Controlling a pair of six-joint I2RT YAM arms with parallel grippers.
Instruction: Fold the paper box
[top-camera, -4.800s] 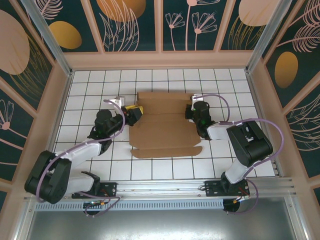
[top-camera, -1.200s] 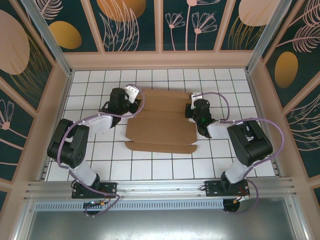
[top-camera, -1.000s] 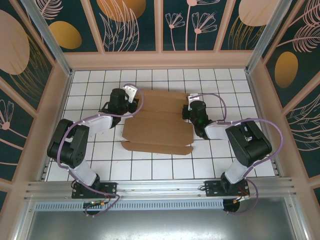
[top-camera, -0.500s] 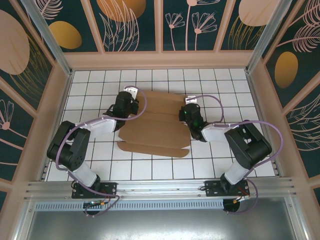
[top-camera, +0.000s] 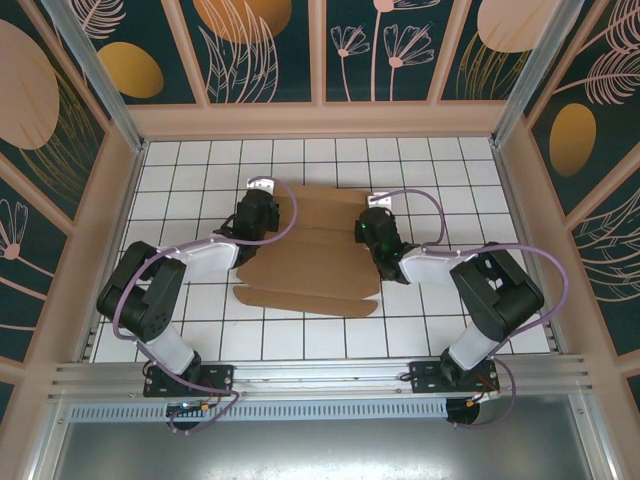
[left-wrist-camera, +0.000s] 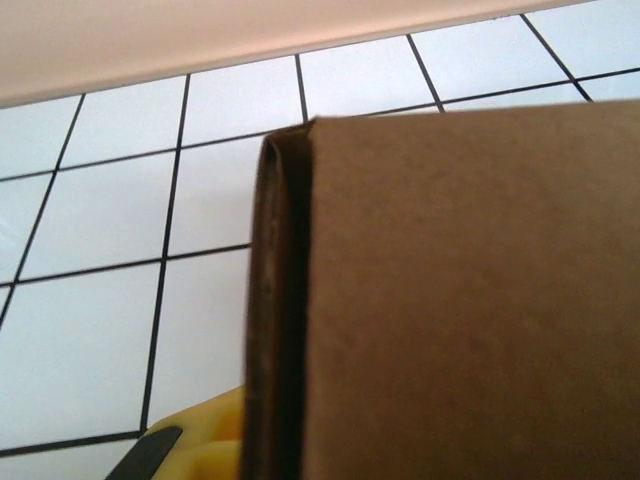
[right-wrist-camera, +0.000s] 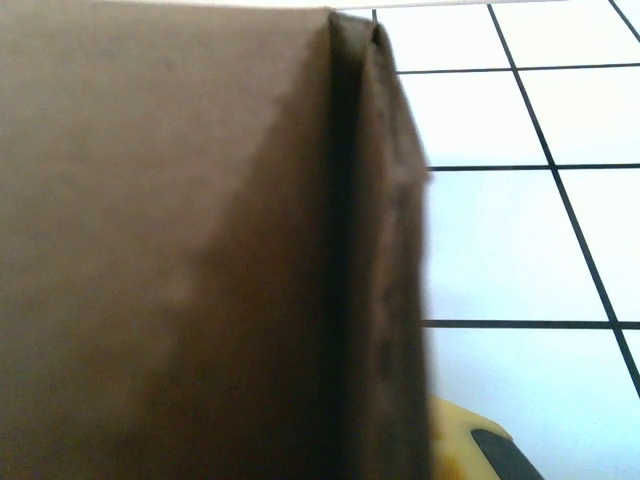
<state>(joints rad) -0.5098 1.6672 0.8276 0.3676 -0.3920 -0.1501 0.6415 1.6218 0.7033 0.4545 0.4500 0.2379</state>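
My white table (top-camera: 180, 170) with black grid lines bears the brown paper box (top-camera: 310, 270), lying between my left gripper (top-camera: 266, 222) and my right gripper (top-camera: 368, 230).

The paper box (top-camera: 308, 262) now lies farther toward 8 o'clock than it did some seconds ago. It is turned slightly clockwise, so its near flap slants. The left gripper (top-camera: 268, 214), at the box's 10 o'clock corner a second ago, has turned its wrist. The right gripper (top-camera: 366, 228) has moved toward 9 o'clock, carrying its edge along.
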